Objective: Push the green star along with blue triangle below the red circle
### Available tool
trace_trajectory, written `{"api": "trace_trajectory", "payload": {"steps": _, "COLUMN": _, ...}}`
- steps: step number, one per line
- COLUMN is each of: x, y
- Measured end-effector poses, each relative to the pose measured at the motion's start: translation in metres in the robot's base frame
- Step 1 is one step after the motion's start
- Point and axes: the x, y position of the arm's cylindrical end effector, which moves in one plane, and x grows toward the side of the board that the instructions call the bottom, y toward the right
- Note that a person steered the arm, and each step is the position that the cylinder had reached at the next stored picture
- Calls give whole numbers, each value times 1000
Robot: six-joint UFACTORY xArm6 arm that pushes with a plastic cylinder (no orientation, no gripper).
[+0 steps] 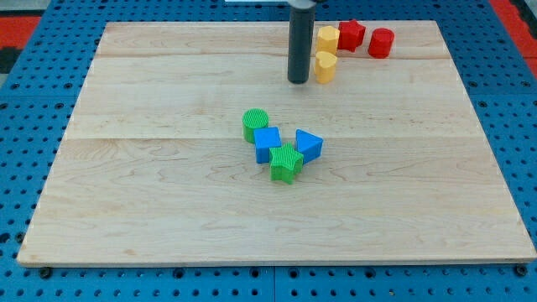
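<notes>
Tip [299,81]: near the view's top, just left of a yellow block [325,66].
Hand: none, only a rod holding nothing.
Green star [286,162]: mid-bench, touching the blue triangle [308,144].
Red circle [381,42]: top right, well apart.
</notes>
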Motion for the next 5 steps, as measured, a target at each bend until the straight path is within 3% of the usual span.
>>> {"api": "trace_trajectory", "payload": {"steps": 2, "x": -69, "y": 50}}
{"api": "trace_trajectory", "payload": {"steps": 3, "x": 3, "y": 48}}
{"api": "trace_trajectory", "payload": {"steps": 4, "x": 44, "y": 97}}
{"api": "trace_trajectory", "payload": {"steps": 5, "x": 64, "y": 105}}
